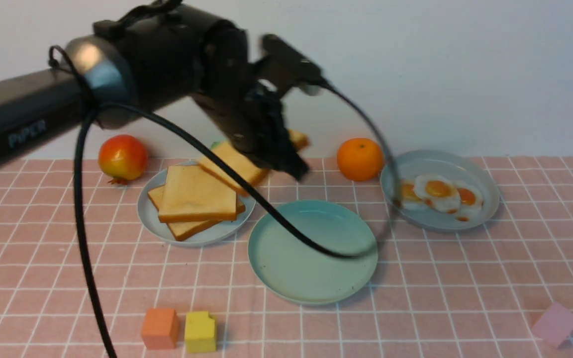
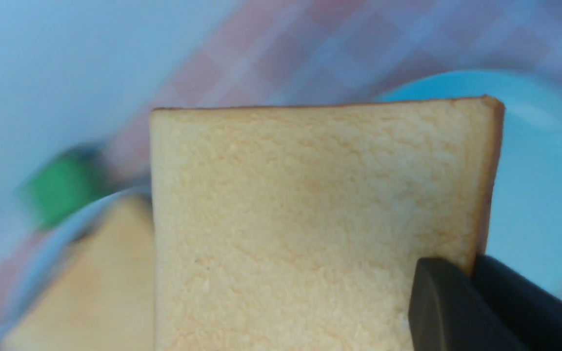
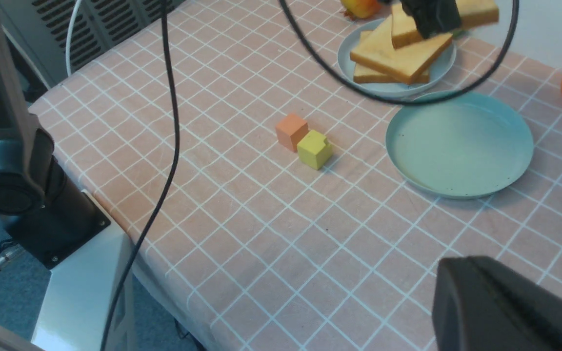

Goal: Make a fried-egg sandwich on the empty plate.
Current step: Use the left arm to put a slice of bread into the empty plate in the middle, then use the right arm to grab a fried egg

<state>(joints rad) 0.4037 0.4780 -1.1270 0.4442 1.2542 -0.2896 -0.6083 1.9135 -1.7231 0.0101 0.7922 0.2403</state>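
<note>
Over the bread plate (image 1: 144,211), the left gripper (image 1: 295,170) pinched one toast slice (image 1: 223,159) by its crust edge, holding it tilted in the air, the arm reaching in from the left with its wrist bent downward. The empty plate (image 1: 311,263) lay bare just right of that slice and nearer the robot, so the left arm was plainly the closer. The right gripper (image 3: 500,297), pressed together, hung over the near cloth (image 3: 261,234), well apart from it.

An orange cube (image 1: 159,328) and a yellow block (image 1: 200,331) are set side by side. A pink block (image 1: 555,324) is placed well apart.
</note>
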